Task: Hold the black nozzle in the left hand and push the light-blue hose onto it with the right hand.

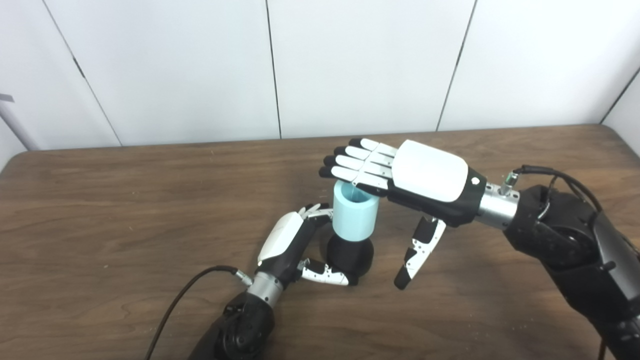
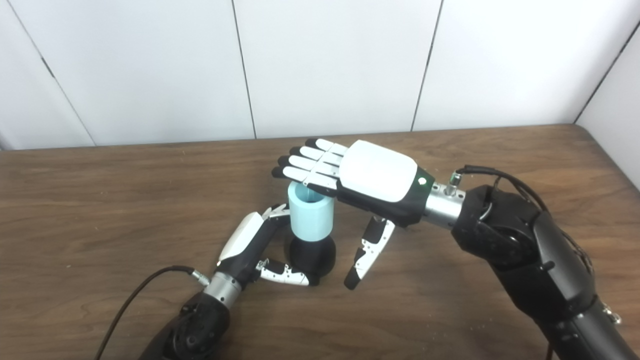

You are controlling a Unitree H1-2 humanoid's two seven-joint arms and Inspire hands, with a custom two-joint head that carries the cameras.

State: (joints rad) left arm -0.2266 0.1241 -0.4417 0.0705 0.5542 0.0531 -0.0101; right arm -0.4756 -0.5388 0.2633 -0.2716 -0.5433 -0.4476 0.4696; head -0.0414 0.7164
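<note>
Hands first. The left hand (image 1: pixel 292 245) comes in from the near edge of the desk (image 1: pixel 100 210) and is wrapped around the black nozzle (image 1: pixel 351 255). Its thumb lies along the front of the round black base, and its fingers (image 1: pixel 317 211) curl around the far side, up near where black meets blue. So this hand is closed on the nozzle and holds it standing up.

The light-blue hose (image 1: pixel 354 212) is a short, fat tube. It sits upright on top of the nozzle, touching it, with its open end facing up. You can look down into the hole, and it is blue inside. Whether anything is in there cannot be seen.

The right hand (image 1: pixel 400 177) comes in from the right edge of the desk. It is spread flat, palm down, over the top of the hose. Its fingers (image 1: pixel 357 160) are straight and side by side, and they reach past the far rim of the tube. The underside of the hand looks like it rests on the rim, but that is hard to be sure of. Its thumb (image 1: pixel 417 250) hangs down to the right of the hose, away from it, touching nothing. This hand holds nothing.

The nozzle and hose stand near the middle of the brown wooden desk, a bit closer to the near edge. A black cable (image 1: pixel 185 295) runs from the left wrist toward the near edge.
</note>
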